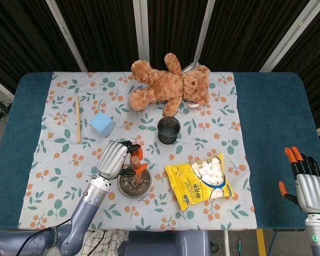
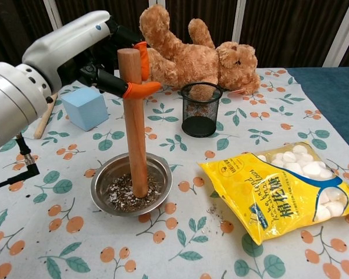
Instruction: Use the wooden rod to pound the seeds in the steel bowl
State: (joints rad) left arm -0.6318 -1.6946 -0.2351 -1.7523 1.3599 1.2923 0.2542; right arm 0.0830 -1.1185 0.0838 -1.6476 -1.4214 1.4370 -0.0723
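The left hand (image 2: 75, 49) holds the tall wooden rod (image 2: 135, 128) upright in the round steel bowl (image 2: 130, 185) of seeds, while the right hand (image 1: 304, 178) is open and empty.

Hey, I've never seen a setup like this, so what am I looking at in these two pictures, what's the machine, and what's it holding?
It is a two-armed robot with human-like hands, steered remotely by a person. One picture looks down from its head, the other forward from its chest.

The left hand holds an upright wooden rod, its lower end in the seeds of a steel bowl. The right hand waits above the table's right end, fingers apart, holding nothing.

On the flowered cloth lie a teddy bear, a black mesh cup, a blue cube, a yellow bag of white sweets and a thin stick.
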